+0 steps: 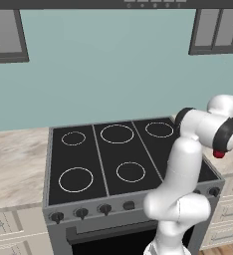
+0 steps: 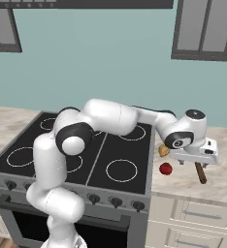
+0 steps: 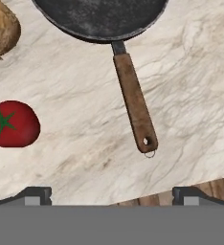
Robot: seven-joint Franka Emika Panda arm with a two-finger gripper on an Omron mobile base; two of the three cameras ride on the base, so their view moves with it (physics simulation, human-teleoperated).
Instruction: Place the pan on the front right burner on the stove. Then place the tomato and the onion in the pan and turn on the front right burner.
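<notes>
Resting on the marble counter (image 3: pixel 190 72) right of the stove (image 2: pixel 110 160), the pan (image 3: pixel 99 16) pointed its handle toward six o'clock; tomato (image 3: pixel 12 123) at nine, onion (image 3: pixel 1 28) at ten. The gripper (image 3: pixel 111 197) hovered above, fingers spread wide.

Two rear base views over the stove (image 1: pixel 113 154); hand view close, straight down on counter (image 3: pixel 190 95).
</notes>
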